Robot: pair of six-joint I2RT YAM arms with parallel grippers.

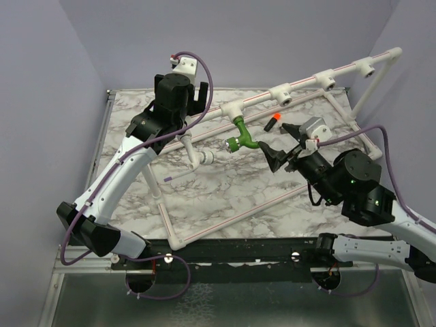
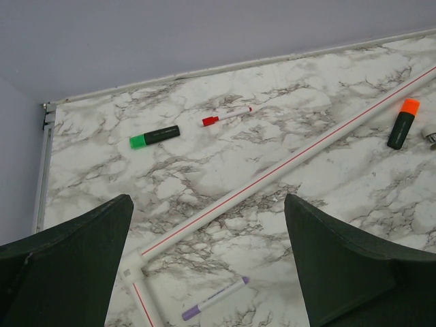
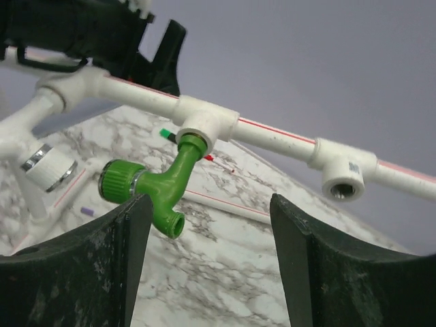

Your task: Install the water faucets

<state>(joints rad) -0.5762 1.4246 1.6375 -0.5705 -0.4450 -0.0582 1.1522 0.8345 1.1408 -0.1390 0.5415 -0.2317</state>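
**A:** Right gripper (image 3: 210, 208)?

**B:** Jaws wide, nothing held. The green faucet (image 3: 160, 187) sits just ahead, over toward its left finger. No contact that I can make out.

**A:** Long axis?

**B:** The stem runs up into a tee socket (image 3: 204, 124) on the white pipe (image 3: 272, 134). The body slants down from there, with the knob out to the left. The right arm is plainly nearer. I'd judge the next move is a turn about that stem.

**A:** Left gripper (image 2: 208, 208)?

**B:** Also wide and empty, hanging over the marble table (image 1: 225, 194), well apart from the faucet.

**A:** Further out?

**B:** The next tee (image 3: 344, 178) along is empty. A green marker (image 2: 155, 137) and an orange marker (image 2: 403, 122) lie loose on the marble, with lilac walls close behind.
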